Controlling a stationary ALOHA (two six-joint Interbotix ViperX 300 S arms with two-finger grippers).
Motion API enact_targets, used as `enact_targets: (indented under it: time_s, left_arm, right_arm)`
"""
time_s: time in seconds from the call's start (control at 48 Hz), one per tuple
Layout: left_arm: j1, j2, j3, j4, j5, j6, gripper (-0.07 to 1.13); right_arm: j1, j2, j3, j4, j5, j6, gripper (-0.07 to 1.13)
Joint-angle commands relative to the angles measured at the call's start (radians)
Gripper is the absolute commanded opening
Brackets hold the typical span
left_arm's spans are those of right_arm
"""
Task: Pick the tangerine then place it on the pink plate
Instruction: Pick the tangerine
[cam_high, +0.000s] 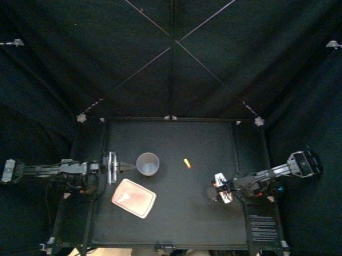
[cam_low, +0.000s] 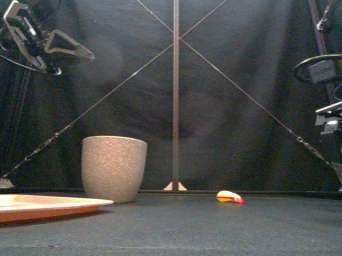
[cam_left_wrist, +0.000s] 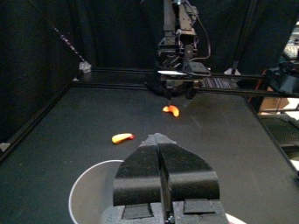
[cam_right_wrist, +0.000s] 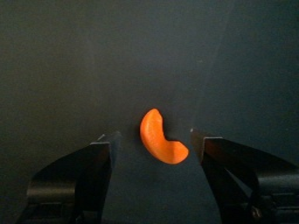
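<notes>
Tangerine (cam_right_wrist: 160, 140) between right gripper (cam_right_wrist: 152, 137) spread jaws; left gripper (cam_left_wrist: 160, 142) closed.

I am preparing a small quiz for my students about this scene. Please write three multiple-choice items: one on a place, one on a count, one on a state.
1. Where does the pink tray lie?
A. At the back right corner
B. At the front left, in front of the grey cup
C. Upside down on the cup

2. How many small toys lie loose on the table?
A. One
B. Two
C. Five

3. How do the jaws of the right gripper stand?
A. Open
B. Shut on the cup
C. Shut on the tray

Answers:
1 B: in the top view the tray is nearer the front edge than the cup, left of the middle.
2 B: the left wrist view shows one alone and one below the right gripper.
3 A: in the right wrist view the jaws stand wide apart, with the tangerine piece lying between them.
</notes>
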Motion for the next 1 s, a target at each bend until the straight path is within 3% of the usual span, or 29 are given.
enact_targets:
  time_s: [0.021,0.562,0.688,0.854,1.0]
  left_arm:
    - [0.003,0.006,-0.015,0.0,-0.009,0.0,0.06]
    - [0.003,0.006,-0.011,0.0,-0.009,0.002,0.06]
    - [0.005,0.005,-0.003,0.0,-0.009,0.002,0.06]
    - [0.003,0.006,0.003,0.0,-0.009,-0.002,0.06]
    - [0.005,0.005,0.005,0.0,-0.009,-0.002,0.06]
  right_arm:
    - [-0.005,0.015,-0.009,0.0,-0.02,0.002,0.97]
    - [-0.005,0.204,-0.052,0.009,0.029,-0.009,0.95]
    - [-0.005,0.204,-0.054,0.015,0.029,-0.009,0.86]
    - [-0.005,0.207,-0.055,0.02,0.029,-0.005,0.66]
    - [-0.006,0.204,-0.061,0.02,0.031,0.003,0.6]
